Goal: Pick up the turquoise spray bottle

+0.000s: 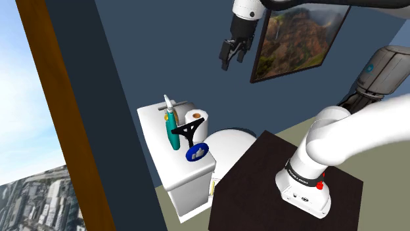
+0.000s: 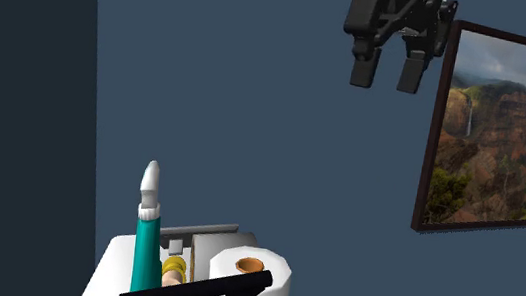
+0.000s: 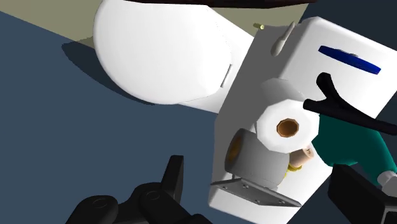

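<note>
Our end effector [image 2: 387,75] hangs high above the toilet tank [image 1: 152,125], close to the dark blue wall and beside the framed landscape picture [image 2: 505,137]. Its two black fingers are spread apart and there is nothing between them. The turquoise spray bottle [image 2: 147,257] stands upright on the lid of the tank, with its white nozzle pointing up. In the second exterior view it is to the left of the toilet paper roll [image 2: 250,273], with a small yellow and beige thing between the two.

We judge that the step in hand is the approach, and that the grasp is not yet begun. To do it well, we should first bring the end effector over the bottle and only then go down, keeping the fingers spread. A black forked object [image 1: 187,131] crosses just in front of the bottle; we cannot tell if they touch. So we should turn the wrist until one finger passes on each side of the turquoise body, clear of this fork and of the paper roll. We should close below the nozzle, because the bottle is tall and may tip easily if one finger pushes it first.
</note>
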{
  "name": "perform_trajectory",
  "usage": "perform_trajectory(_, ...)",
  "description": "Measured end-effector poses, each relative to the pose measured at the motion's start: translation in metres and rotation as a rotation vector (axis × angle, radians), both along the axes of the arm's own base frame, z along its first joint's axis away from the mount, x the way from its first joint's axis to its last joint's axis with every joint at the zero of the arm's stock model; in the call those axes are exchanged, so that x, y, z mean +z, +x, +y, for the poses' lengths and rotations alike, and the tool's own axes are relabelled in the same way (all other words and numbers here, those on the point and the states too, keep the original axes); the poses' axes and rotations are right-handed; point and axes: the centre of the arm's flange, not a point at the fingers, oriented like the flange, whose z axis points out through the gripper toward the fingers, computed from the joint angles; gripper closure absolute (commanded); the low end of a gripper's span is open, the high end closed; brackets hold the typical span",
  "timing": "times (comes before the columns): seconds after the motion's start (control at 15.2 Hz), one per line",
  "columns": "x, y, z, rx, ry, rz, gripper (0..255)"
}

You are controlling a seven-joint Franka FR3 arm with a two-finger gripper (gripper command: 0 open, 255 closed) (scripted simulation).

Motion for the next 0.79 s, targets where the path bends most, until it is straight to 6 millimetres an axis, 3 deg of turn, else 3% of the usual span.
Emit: perform_trajectory(0.79, -0.062, 0.061, 0.139, -0.023, -0.032, 0.061, 0)
